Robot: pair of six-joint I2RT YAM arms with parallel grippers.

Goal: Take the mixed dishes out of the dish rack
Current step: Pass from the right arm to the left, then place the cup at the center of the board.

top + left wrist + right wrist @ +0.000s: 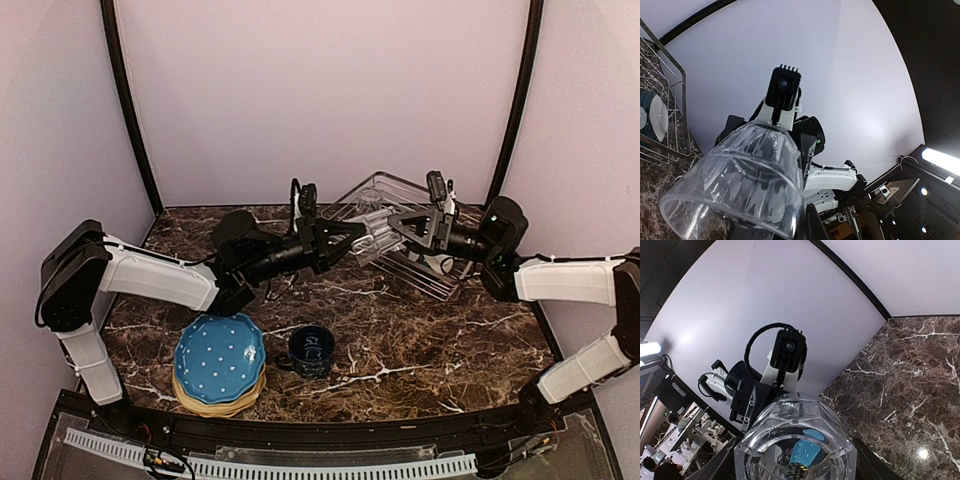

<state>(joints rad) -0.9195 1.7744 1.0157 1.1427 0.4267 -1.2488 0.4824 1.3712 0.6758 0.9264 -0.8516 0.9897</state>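
Right gripper: the right gripper [402, 228] reaches in from the right. Its dark fingers [869, 462] sit tight against both sides of a clear glass tumbler [375, 238], clamped on its base end.
Left gripper: the left gripper [348, 240] reaches in from the left and meets the tumbler's open rim end. One dark finger [811, 222] shows at the rim's edge, but whether this pincer grips or stands apart I cannot tell.
Tumbler: it lies on its side in the air between the two grippers, above the near-left corner of the rack (in each wrist view the other arm's camera looks back over the glass).
Dish rack: the silver metal wire dish rack [432, 278] sits at the back of the brown marble table [420, 345], right of centre. In the left wrist view a white round dish [657, 117] shows behind its wires.
Plates: a blue scalloped plate with white dots [218, 355] lies on top of a mustard yellow plate [215, 406], at the near left of the table.
Mug: a navy mug [312, 350] stands upright just beside that stack, on its right.
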